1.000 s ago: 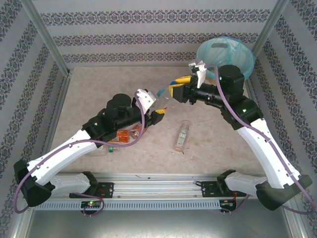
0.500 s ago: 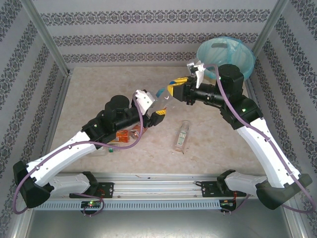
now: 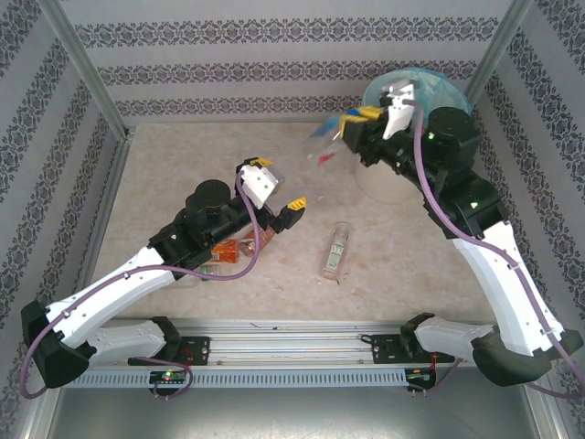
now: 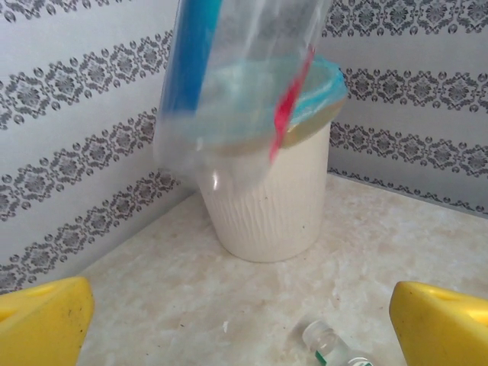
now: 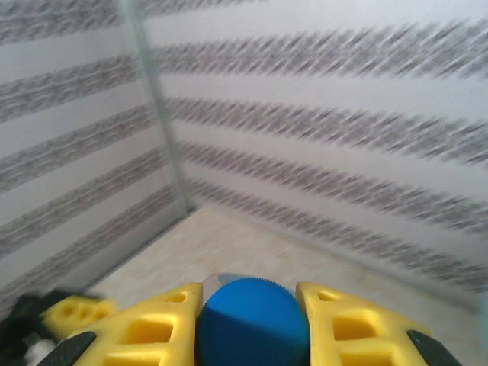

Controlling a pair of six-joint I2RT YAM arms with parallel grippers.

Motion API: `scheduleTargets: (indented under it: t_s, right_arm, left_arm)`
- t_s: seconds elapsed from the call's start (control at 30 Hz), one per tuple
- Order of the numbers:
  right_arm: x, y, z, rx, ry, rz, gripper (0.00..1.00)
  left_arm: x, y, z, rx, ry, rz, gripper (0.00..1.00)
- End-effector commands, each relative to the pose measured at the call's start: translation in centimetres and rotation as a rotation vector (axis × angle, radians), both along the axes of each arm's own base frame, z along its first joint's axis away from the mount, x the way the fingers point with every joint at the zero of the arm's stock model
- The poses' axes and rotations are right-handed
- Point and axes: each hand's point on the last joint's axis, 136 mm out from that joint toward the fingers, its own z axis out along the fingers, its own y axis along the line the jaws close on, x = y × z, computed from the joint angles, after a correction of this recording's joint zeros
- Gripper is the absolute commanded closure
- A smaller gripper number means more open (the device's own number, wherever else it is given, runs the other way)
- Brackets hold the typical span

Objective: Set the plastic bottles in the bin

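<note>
Overhead, the right gripper (image 3: 352,126) was clamped on a clear bottle (image 3: 322,146), with its yellow fingers (image 5: 145,328) on either side of the blue cap (image 5: 252,324). The bottle hung in the air at the 9 o'clock side of the bin (image 3: 450,84), short of the blue-lined rim. The bin itself stood in the table's 1 o'clock corner, close against the patterned walls (image 3: 274,64).

The left gripper (image 3: 277,186) sat near the table's middle with its jaws spread wide and nothing between them. From its wrist view the held bottle (image 4: 236,69) crossed in front of the bin (image 4: 267,221).

A second bottle (image 3: 336,249) lay flat at 6 o'clock from the held one, apart from both arms. An orange-labelled bottle (image 3: 228,249) lay partly hidden under the left arm. The table (image 3: 183,155) was bare toward its 10 and 11 o'clock edges.
</note>
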Motion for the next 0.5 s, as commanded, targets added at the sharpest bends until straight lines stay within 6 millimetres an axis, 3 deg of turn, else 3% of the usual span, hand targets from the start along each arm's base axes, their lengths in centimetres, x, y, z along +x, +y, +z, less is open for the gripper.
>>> scheduleTargets:
  t_s: [0.0, 0.13, 0.23, 0.47]
  right_arm:
    - [3.7, -6.0, 2.3, -0.103, -0.100, -0.352, 1.00]
    - [7.1, -9.5, 2.7, -0.187, -0.097, -0.526, 1.00]
    - [10.2, -11.8, 2.0, -0.210, -0.054, -0.610, 1.00]
    - [17.3, -14.8, -3.5, -0.223, 0.093, -0.667, 1.00]
  left_arm:
    - [0.8, -0.1, 2.0, -0.006, -0.092, 0.023, 0.00]
    - [1.5, -1.4, 1.1, 0.052, -0.077, -0.007, 0.00]
    - [2.6, -2.4, 0.0, 0.100, -0.020, -0.002, 0.00]
    - [4.4, -4.4, -3.2, 0.170, 0.155, -0.002, 0.00]
